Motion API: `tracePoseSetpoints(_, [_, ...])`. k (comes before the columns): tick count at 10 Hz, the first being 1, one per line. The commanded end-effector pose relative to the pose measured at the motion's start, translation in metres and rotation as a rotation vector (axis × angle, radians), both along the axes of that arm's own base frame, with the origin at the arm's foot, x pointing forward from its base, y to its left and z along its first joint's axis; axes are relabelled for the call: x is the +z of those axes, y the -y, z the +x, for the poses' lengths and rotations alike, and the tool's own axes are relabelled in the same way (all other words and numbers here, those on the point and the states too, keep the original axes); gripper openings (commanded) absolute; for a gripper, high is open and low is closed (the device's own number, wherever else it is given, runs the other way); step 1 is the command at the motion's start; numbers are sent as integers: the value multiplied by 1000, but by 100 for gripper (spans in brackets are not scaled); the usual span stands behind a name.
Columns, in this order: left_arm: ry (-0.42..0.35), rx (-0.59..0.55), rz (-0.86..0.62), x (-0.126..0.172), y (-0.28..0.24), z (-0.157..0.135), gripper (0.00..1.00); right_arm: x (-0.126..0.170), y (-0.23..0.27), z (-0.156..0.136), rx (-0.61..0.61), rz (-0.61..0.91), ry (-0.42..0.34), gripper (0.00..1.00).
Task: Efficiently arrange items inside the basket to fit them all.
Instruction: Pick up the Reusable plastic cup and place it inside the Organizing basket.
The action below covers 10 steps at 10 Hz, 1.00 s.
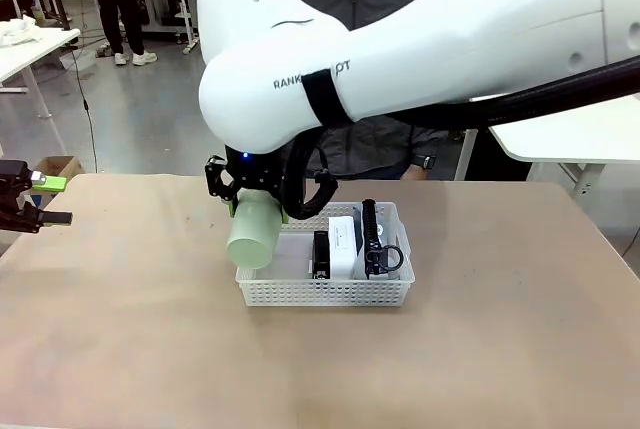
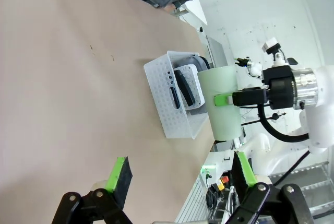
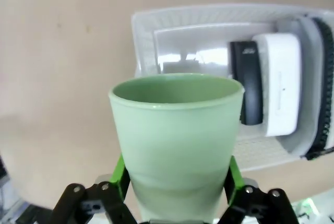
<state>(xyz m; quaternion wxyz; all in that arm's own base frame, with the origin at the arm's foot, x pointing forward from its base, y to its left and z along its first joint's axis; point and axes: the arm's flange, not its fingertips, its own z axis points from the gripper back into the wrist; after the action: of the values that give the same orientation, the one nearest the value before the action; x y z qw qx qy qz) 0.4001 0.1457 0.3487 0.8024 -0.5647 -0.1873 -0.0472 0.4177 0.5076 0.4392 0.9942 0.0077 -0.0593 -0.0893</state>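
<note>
My right gripper (image 1: pixel 258 211) is shut on the pale green cup (image 1: pixel 253 234), holding it in the air over the left end of the white basket (image 1: pixel 325 292). In the right wrist view the cup (image 3: pixel 176 138) sits between the green pads with its mouth facing the basket (image 3: pixel 146 31). Inside the basket lie the black stapler (image 1: pixel 320 254), the white boxy device (image 1: pixel 343 246) and, at the right end, the pouch with its black strap (image 1: pixel 383 254). The basket's left part is bare. My left gripper (image 1: pixel 45 201) stands open at the table's far left edge, holding nothing.
A person in a dark jacket (image 1: pixel 395 144) stands at the far side behind the basket. The right arm's large white link (image 1: pixel 420 44) spans the upper picture. Bare tan table surface (image 1: pixel 130 339) lies all around the basket. Another white table (image 1: pixel 575 134) stands at right.
</note>
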Motion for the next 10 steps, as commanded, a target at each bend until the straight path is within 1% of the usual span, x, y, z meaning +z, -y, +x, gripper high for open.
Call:
tracePoseSetpoints(1, [-10,-2,1,2,1,-2,100,-15,-2,3,-5,-49,62,87])
tracePoseSetpoints(3, [-10,-2,1,2,1,-2,100,-35,-2,5,35,-86,98,87])
tracePoseSetpoints(5, [-10,-2,1,2,1,-2,100,-52,-1,9,14,-93,135,87])
tracePoseSetpoints(10, [-10,-2,1,2,1,-2,100,-79,4,17,27,-134,59,87])
